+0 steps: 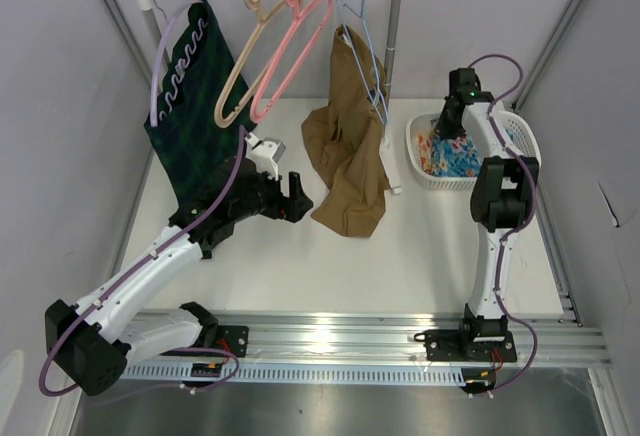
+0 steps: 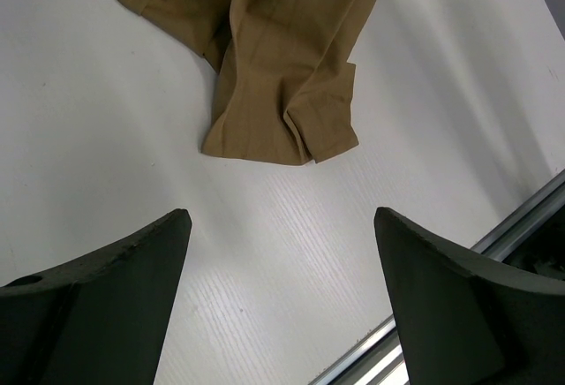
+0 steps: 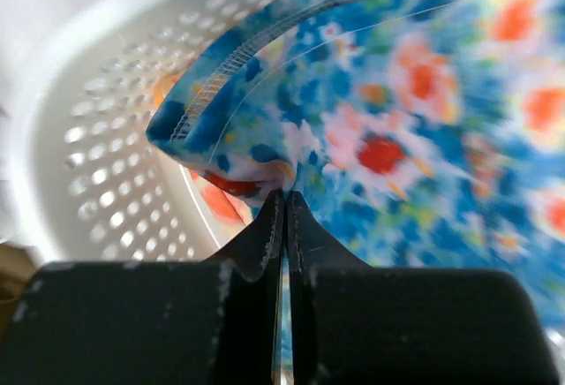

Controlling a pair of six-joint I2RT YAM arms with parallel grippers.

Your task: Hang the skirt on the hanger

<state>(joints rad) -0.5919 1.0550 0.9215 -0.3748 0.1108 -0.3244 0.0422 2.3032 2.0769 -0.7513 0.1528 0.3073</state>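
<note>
Right gripper [image 3: 284, 198] clamps a stitched fold of the skirt [image 3: 397, 120] at its fingertips, probably a sound hold on limp, light cloth; left gripper [image 2: 281, 219] gapes wide.

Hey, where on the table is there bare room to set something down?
Widest bare patch: the table in front, bordered by the hem of the brown garment, the right arm and the near rail. Crowded at the back: green garment, rack post, basket with the floral skirt.
</note>
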